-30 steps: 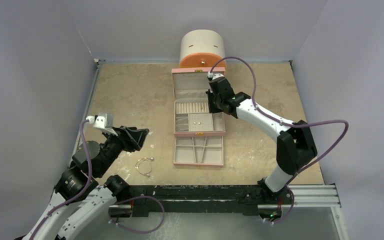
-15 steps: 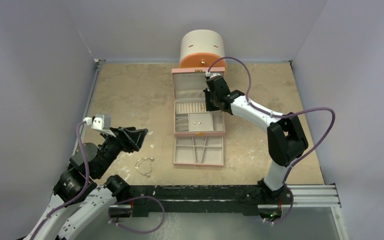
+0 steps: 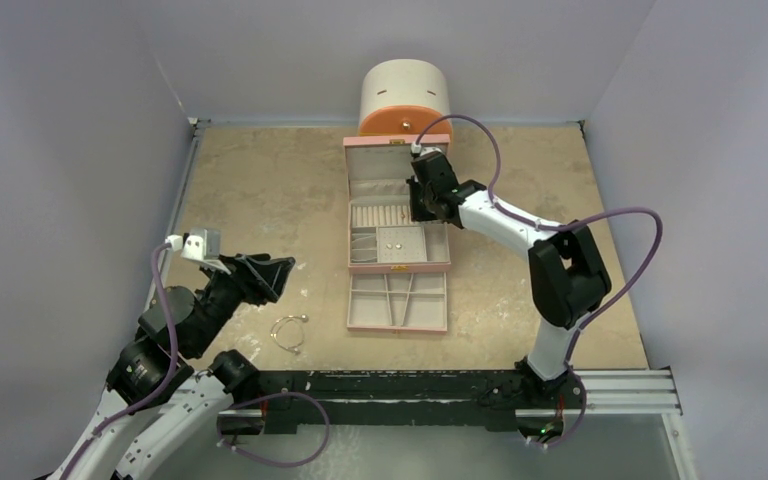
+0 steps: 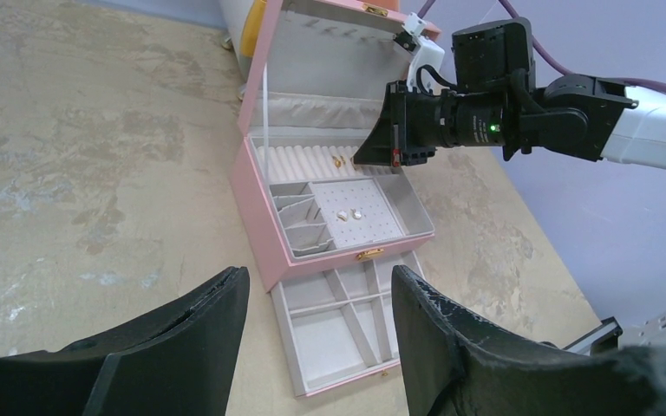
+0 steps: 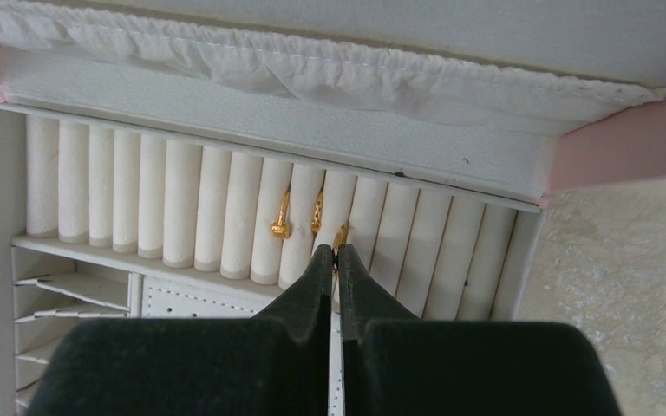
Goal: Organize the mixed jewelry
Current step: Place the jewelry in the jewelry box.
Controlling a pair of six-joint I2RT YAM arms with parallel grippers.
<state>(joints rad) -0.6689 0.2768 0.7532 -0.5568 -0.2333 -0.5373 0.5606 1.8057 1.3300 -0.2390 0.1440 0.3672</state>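
Work looks about half done, I think. Nearest the arm bases, the wire bangle (image 3: 288, 333) lies on the table (image 3: 260, 190), outside the box — it has no home yet. Just past it hangs the left gripper (image 4: 316, 286), fingers spread wide and holding nothing.

Next comes the pink jewelry box (image 4: 260, 217). Its bottom drawer (image 3: 370, 300) is pulled out toward the arms, and the little rooms in it look bare. In the top tray, two studs (image 4: 342, 215) sit on the dotted pad. Behind them, gold rings (image 5: 281, 227) are tucked in the ring rolls (image 5: 139, 199). The right gripper (image 5: 336, 256) has its fingers pressed together, tips right at one ring. I cannot tell if they pinch it.

The lid (image 4: 329, 52) stands up just behind the rolls, so that spot is tight. The round cabinet (image 3: 405, 90) sits behind the lid. Bare table lies on both sides of the box — good room to move. The left arm is near the side wall.
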